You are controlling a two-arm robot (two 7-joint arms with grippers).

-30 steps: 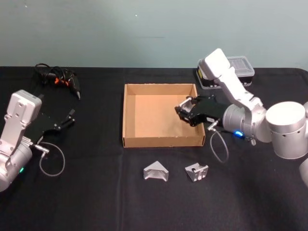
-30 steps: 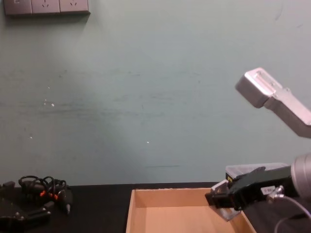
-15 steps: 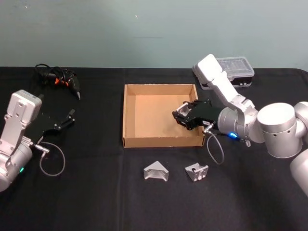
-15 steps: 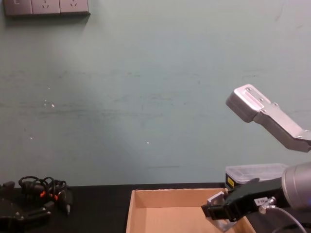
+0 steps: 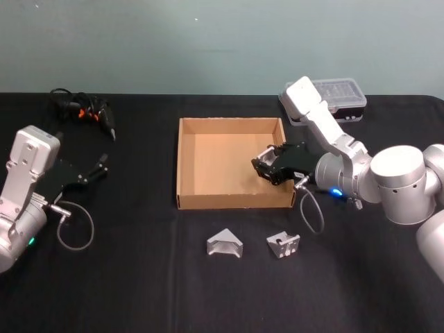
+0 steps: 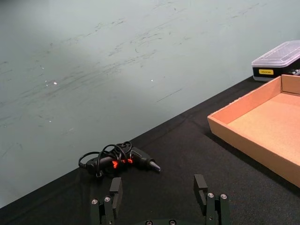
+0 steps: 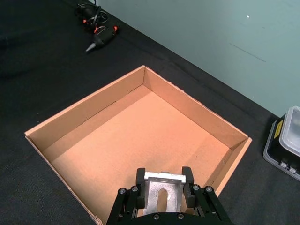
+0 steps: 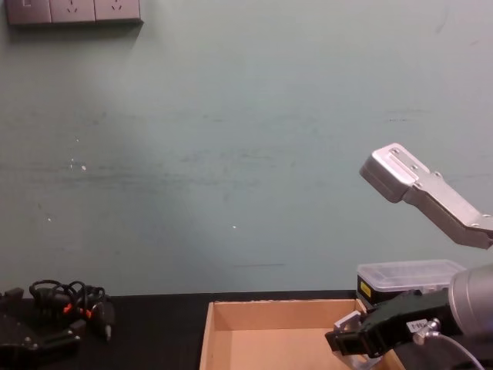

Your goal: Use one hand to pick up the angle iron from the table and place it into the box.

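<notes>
Right wrist view: angle iron (image 7: 162,189) in right gripper (image 7: 163,175)

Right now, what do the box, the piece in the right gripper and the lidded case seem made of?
The box looks like matte tan cardboard, with raw-cut edges. The angle iron in the right gripper looks like metal, perhaps aluminium or steel: pale grey, dull sheen, slotted hole. The case seems plastic: clear lid over a black base.
</notes>
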